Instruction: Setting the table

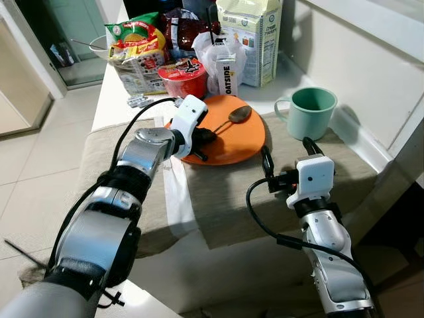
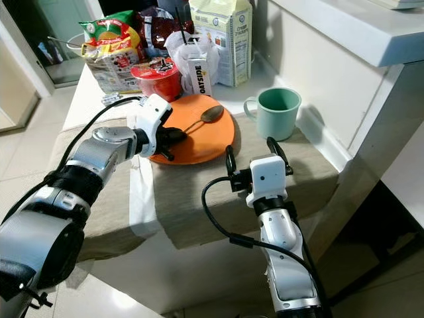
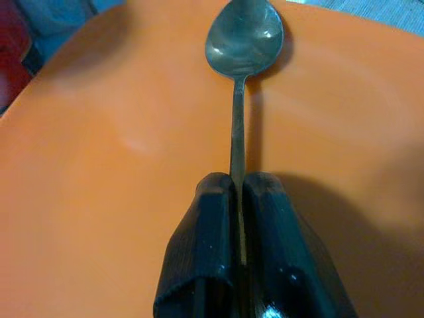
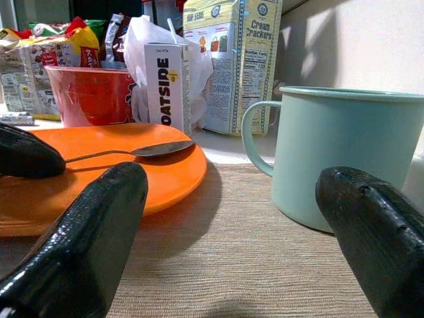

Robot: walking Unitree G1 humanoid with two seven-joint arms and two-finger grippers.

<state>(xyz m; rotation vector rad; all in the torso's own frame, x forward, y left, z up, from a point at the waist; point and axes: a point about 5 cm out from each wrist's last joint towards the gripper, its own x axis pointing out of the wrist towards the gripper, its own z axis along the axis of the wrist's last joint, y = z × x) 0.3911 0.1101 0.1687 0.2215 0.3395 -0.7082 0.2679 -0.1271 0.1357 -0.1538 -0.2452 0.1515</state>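
On the desk (image 1: 126,79) a beige cloth mat (image 1: 232,199) carries an orange plate (image 1: 232,142), and over that plate the left claw (image 1: 202,140) is clenched on the handle of a metal spoon (image 1: 235,116). The left wrist view shows the two black fingers (image 3: 199,252) pressed tight on either side of the thin handle, with the spoon's bowl out ahead above the orange surface; in the right wrist view the bowl lies at the plate's far rim, apparently resting there, and nothing else lies on the plate. The right claw (image 1: 288,159) hangs low over the mat, just beside the plate's near right edge, its fingers spread wide and holding nothing. Ahead of it a pale green mug (image 1: 310,111) stands upright on the mat's far right corner, near the plate but not touching it; its inside looks empty as far as the head views reach. Behind the plate, against its far rim, stands a red instant noodle cup (image 1: 183,77) with its printed lid on. Beside that are a small Oatside carton (image 1: 227,69) in front of a white plastic bag (image 1: 211,50), a tall box of cream crackers (image 1: 253,36), and a yellow and green packet (image 1: 136,46) further left.
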